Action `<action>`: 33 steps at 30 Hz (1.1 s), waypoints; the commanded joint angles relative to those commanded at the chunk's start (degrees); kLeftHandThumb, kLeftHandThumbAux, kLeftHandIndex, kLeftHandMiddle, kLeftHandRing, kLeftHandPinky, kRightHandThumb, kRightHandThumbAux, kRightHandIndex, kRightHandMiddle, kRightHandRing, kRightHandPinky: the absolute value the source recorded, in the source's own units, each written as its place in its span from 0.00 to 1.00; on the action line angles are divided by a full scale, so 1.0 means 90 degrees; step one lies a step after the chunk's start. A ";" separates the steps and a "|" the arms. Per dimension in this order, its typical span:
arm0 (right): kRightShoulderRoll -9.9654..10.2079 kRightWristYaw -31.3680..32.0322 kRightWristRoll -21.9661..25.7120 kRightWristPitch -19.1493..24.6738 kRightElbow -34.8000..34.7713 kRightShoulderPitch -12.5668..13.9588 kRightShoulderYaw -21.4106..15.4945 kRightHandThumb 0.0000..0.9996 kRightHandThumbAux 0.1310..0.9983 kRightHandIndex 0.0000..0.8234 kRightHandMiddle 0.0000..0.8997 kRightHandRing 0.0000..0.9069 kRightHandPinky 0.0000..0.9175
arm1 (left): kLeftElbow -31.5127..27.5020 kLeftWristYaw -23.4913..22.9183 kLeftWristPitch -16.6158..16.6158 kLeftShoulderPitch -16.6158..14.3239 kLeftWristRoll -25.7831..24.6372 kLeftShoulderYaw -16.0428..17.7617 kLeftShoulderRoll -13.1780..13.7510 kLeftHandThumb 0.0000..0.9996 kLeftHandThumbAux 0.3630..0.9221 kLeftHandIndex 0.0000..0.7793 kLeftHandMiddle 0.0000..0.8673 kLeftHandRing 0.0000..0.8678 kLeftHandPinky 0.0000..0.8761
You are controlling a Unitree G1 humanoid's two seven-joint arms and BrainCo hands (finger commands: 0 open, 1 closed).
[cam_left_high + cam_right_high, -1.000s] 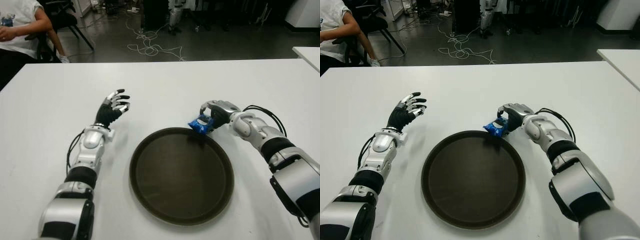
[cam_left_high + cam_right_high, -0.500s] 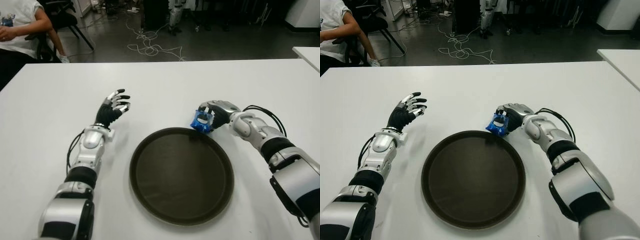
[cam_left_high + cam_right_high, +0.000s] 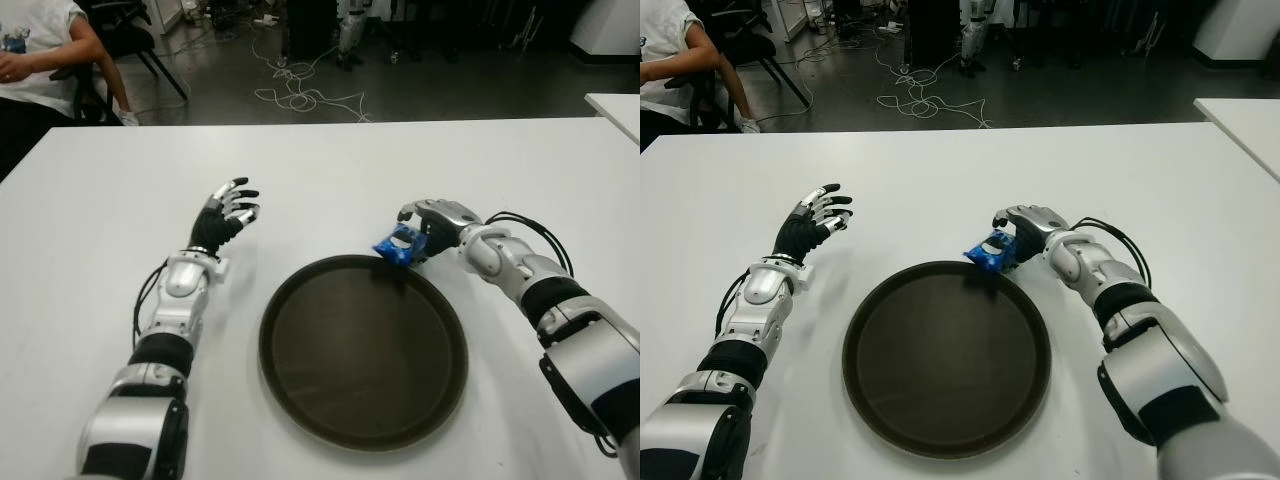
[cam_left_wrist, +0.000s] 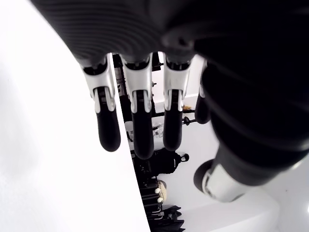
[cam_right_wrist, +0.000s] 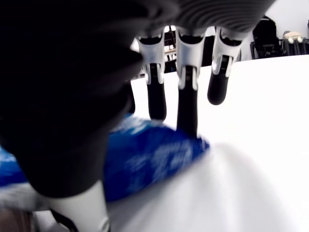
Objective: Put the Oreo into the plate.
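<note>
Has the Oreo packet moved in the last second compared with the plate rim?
Barely. The Oreo packet in the right hand tilted up, then returned to the plate far rim.

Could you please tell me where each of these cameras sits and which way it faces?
Left eye: on the head, looking forward and down at the table; both arms, the plate and a seated person beyond the table show.
Right eye: beside it, same scene; right hand holds the Oreo at the plate's far rim, left hand open.
Left wrist: on the left arm, looking along its empty fingers.
Right wrist: on the right arm, close on its fingers over the Oreo.
Shared: right wrist and eye views show the Oreo.
</note>
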 joint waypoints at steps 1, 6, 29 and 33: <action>-0.0001 -0.0044 -0.0006 -0.0001 -0.0003 0.0004 0.0004 0.04 0.86 0.63 0.72 0.70 0.66 | -0.0007 0.0004 -0.0007 0.0006 -0.0007 0.0004 -0.0009 0.39 0.73 0.21 0.31 0.33 0.36; 0.0005 -0.0138 -0.0020 0.0098 0.0000 -0.0009 0.0016 0.03 0.86 0.64 0.74 0.72 0.68 | -0.0042 0.0041 0.0011 0.0022 0.0001 0.0006 -0.0019 0.37 0.75 0.21 0.31 0.32 0.35; 0.0014 -0.0258 0.0001 0.0178 0.0032 -0.0004 0.0015 0.00 0.88 0.64 0.73 0.72 0.68 | -0.0013 0.0061 -0.0020 0.0014 0.0146 -0.0082 0.0054 0.32 0.70 0.21 0.31 0.33 0.35; 0.0013 -0.0274 -0.0005 0.0177 0.0031 0.0000 0.0019 0.00 0.87 0.64 0.72 0.71 0.67 | 0.0003 0.0077 -0.0043 0.0010 0.0165 -0.0087 0.0058 0.32 0.70 0.22 0.31 0.33 0.35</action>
